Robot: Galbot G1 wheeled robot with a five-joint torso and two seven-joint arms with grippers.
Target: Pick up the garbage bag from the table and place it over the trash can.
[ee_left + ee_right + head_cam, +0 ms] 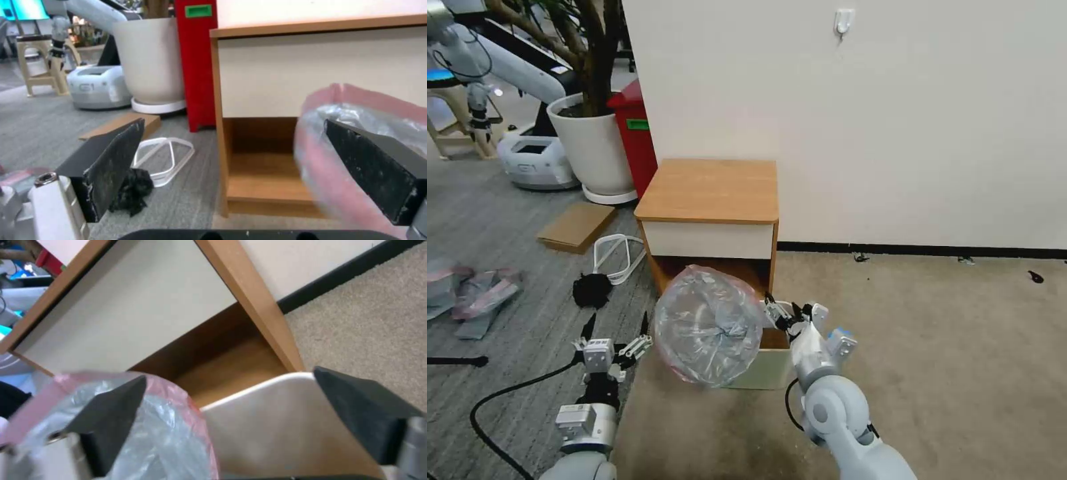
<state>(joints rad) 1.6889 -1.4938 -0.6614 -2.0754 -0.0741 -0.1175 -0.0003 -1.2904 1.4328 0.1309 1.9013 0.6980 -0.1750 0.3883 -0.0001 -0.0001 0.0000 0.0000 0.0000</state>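
Both jaws agape beside garbage bag (708,325)

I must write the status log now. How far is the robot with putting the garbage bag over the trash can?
Done: the garbage bag is off the table, whose top is bare. In hand: the bag sits puffed up over the left part of the trash can, with the can's right side uncovered. The left gripper and the right gripper are open on either side of it. Left: spreading the pinkish rim around the whole can.

Head looks down — both wrists close, sharing the table (710,190).
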